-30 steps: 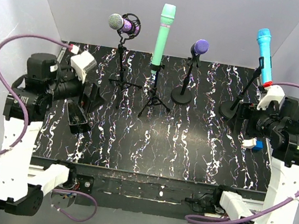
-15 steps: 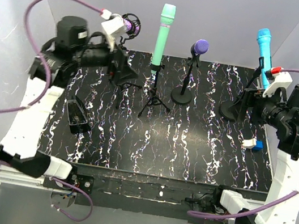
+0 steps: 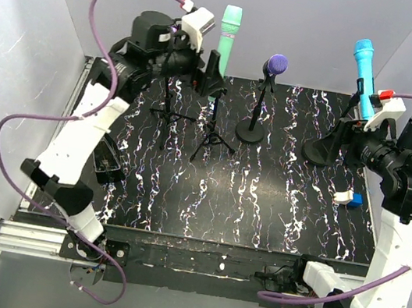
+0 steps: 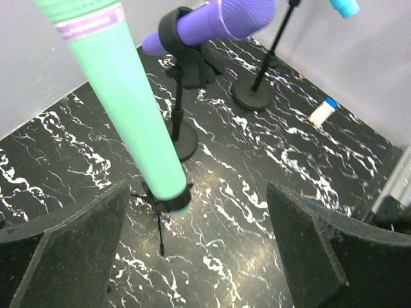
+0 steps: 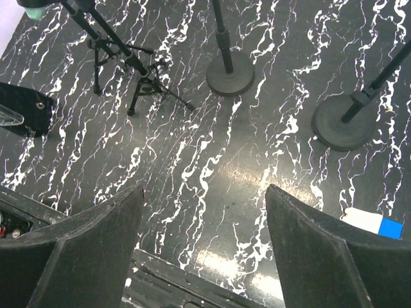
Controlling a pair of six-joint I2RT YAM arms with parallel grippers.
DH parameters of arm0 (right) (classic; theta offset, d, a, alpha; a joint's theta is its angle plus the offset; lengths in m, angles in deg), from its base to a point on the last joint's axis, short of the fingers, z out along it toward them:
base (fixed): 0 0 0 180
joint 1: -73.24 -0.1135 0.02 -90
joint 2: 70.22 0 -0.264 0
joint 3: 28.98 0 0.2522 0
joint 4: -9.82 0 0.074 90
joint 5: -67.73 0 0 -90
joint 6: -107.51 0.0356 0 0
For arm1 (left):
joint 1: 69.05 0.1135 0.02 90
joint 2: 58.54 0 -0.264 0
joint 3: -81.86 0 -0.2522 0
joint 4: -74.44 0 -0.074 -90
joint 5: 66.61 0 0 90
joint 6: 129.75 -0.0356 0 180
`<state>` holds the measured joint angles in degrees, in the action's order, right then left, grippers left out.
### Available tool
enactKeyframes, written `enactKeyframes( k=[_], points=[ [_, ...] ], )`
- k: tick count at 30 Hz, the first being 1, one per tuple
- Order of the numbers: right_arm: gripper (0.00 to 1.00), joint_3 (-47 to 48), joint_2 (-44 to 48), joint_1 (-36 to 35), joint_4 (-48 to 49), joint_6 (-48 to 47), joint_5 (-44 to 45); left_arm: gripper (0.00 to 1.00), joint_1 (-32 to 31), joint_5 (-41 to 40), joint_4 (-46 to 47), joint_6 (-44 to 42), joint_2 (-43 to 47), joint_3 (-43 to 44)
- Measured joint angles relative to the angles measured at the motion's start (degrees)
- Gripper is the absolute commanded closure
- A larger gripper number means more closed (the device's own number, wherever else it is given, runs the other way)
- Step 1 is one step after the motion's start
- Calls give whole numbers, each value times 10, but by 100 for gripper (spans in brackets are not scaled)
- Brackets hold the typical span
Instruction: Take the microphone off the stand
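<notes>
Microphone (image 4: 128,109) now beside left gripper (image 4: 196,199)

Four stands: the left tripod (image 3: 164,127), the right tripod (image 3: 213,123), the middle round base (image 3: 251,132), the right round base (image 3: 318,153). Three microphones show (the left tripod's top is hidden): green microphone (image 3: 225,43), purple microphone (image 3: 276,63), blue microphone (image 3: 362,69). One white-and-blue block (image 3: 350,198), one black box (image 3: 108,161).

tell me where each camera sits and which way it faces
Top external: above and behind the arms, looking down on the table; both arms show.
Left wrist: raised, facing the green microphone, open left gripper showing.
Right wrist: looking down at stand bases; open right gripper shows.
Both wrist views share the white-and-blue block.
</notes>
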<state>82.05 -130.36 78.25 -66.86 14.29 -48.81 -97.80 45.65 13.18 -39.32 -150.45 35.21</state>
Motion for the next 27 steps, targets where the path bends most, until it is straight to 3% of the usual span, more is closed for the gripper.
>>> enactKeyframes(
  k=[12, 18, 27],
  points=[
    [19, -21, 8, 0, 11, 1, 5, 17, -28, -174, 7, 46, -116, 69],
    [19, -35, 8, 0, 16, 3, 5, 41, -31, -203, 8, 46, -126, 69],
    [19, -50, 8, 0, 21, 3, 7, 78, -33, -141, 16, 30, -121, 56]
  ],
)
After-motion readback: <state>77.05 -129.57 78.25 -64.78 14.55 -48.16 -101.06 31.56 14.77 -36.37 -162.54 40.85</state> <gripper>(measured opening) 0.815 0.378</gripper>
